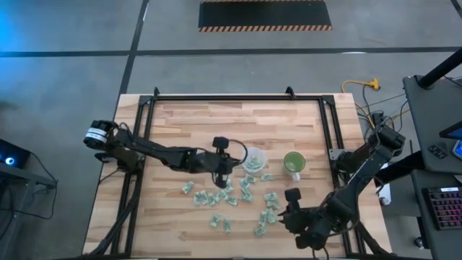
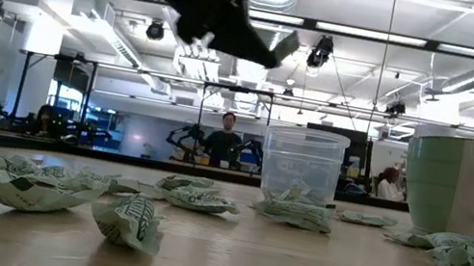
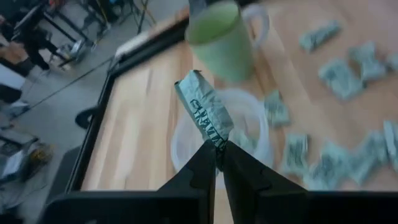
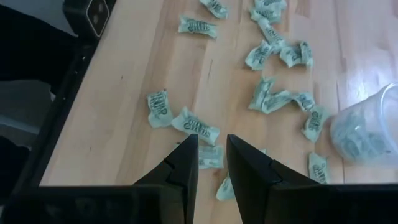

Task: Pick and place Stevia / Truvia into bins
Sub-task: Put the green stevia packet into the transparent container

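The left gripper (image 3: 216, 151) had its jaws pinched shut on one green-and-white sachet (image 3: 204, 116), holding it up in the air over the clear cup (image 1: 255, 159) near the middle of the tabletop (image 1: 188, 123). The clear cup already had a few sachets inside, seen in the low view (image 2: 301, 168). The green cup (image 1: 294, 164) stood upright just beside the clear cup, on the side toward the tabletop's right edge, the two not touching. The loose sachets (image 1: 229, 196) lay scattered on the wood between the cups and the front edge, some crumpled, most near each other, a few right against the base of the clear cup. The right gripper (image 4: 211, 153) hung well above the sachets near the front right part of the tabletop, jaws partly open with a narrow gap and nothing between them; one sachet (image 4: 195, 127) lay just beyond the tips. A person (image 2: 225, 139) stood in the room far behind the tabletop, in the low view.
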You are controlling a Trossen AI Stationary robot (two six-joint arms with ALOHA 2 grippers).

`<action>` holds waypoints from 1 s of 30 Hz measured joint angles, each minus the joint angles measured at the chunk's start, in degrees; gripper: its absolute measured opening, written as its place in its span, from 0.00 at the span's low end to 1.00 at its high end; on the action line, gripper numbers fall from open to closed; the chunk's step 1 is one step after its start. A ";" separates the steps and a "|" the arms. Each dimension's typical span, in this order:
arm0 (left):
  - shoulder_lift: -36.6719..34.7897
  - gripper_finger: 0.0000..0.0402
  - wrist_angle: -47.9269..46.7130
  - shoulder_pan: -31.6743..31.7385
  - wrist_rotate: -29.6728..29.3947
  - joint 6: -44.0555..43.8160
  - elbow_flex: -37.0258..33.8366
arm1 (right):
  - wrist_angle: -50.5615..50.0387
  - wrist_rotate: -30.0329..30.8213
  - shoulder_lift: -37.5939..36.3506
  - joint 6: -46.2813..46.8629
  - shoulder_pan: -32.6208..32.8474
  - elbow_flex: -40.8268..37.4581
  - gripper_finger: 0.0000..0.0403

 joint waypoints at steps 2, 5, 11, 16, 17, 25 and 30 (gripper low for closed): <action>1.05 0.02 1.92 1.15 2.81 -0.04 0.04 | 0.14 0.06 0.02 0.02 0.35 -0.14 0.19; 4.57 0.02 4.73 2.52 5.15 -0.05 1.15 | 0.23 0.26 0.04 0.03 0.37 -0.45 0.18; 11.53 0.02 4.06 4.12 5.41 -0.07 4.64 | 0.26 0.42 0.04 0.05 0.35 -0.70 0.17; 13.80 0.02 4.13 4.72 3.31 0.73 7.27 | 0.24 0.41 0.04 0.68 0.35 -0.72 0.18; 13.88 0.03 4.08 4.82 3.11 1.08 7.39 | 0.22 0.43 0.04 1.37 0.35 -0.74 0.19; 12.63 0.18 2.49 4.90 3.02 1.32 7.37 | 0.20 0.14 0.07 9.73 0.35 -5.24 0.17; 12.26 0.34 2.28 4.79 3.03 1.26 7.37 | 0.12 -2.50 0.11 18.21 0.34 -9.38 0.18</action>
